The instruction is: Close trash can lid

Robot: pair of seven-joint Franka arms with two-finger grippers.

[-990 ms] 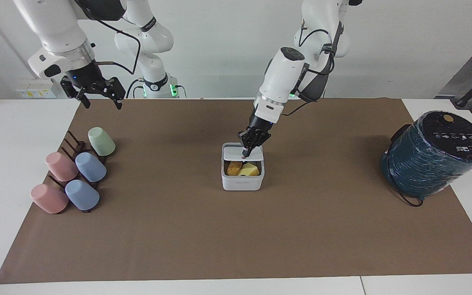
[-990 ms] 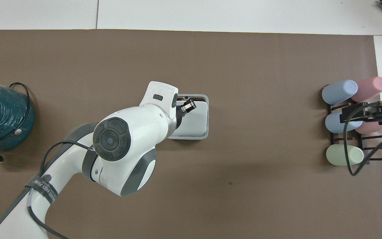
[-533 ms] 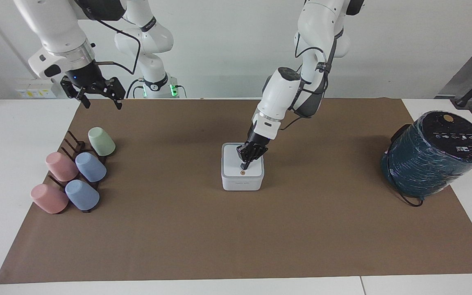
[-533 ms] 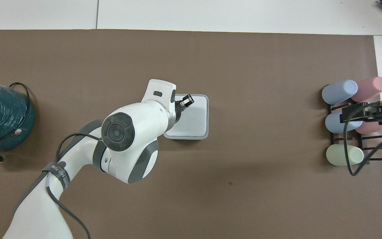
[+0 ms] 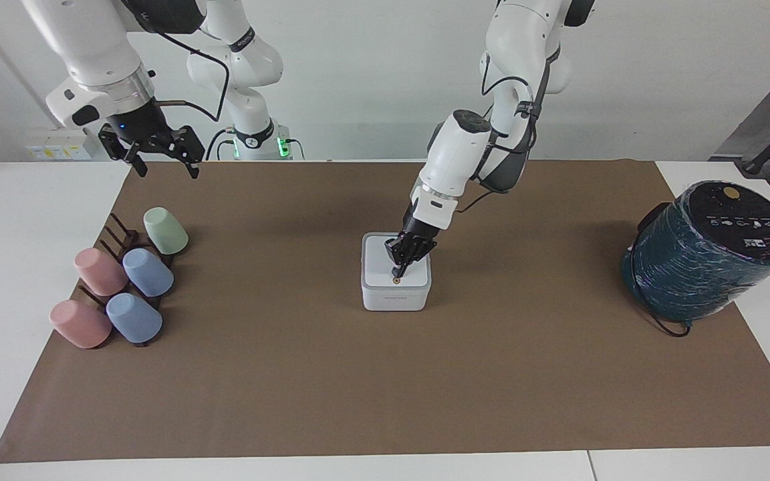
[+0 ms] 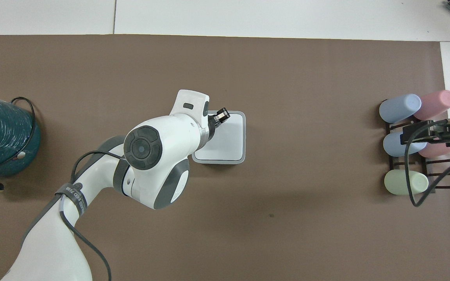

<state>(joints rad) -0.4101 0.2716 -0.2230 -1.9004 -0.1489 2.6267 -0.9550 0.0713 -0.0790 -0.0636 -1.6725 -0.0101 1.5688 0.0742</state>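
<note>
The lid (image 5: 395, 262) lies flat on the can (image 5: 396, 296) at mid-bench, so closing looks done; the left tool (image 5: 398, 273), clenched, presses its top; the right tool (image 5: 158, 155), released, waits over the bench's corner.

Small white square plastic trash can (image 5: 396, 294) with rounded corners sits mid-mat on the brown paper table cover (image 5: 385, 374); its white square hinged lid (image 5: 380, 264) lies flat down on it. Left gripper (image 5: 398, 272) tilts down onto the lid, fingers pressed together, tip touching the lid top right at the small orange-brown dot (image 5: 395, 281). Right gripper (image 5: 166, 164) hangs in the air with fingers spread, waiting, well apart from the left gripper, over the mat edge above the dark rack of pastel cups (image 5: 124, 280). Large dark teal cylinder with black top (image 5: 709, 250) stands well apart from the left gripper, toward the left arm's end.
</note>
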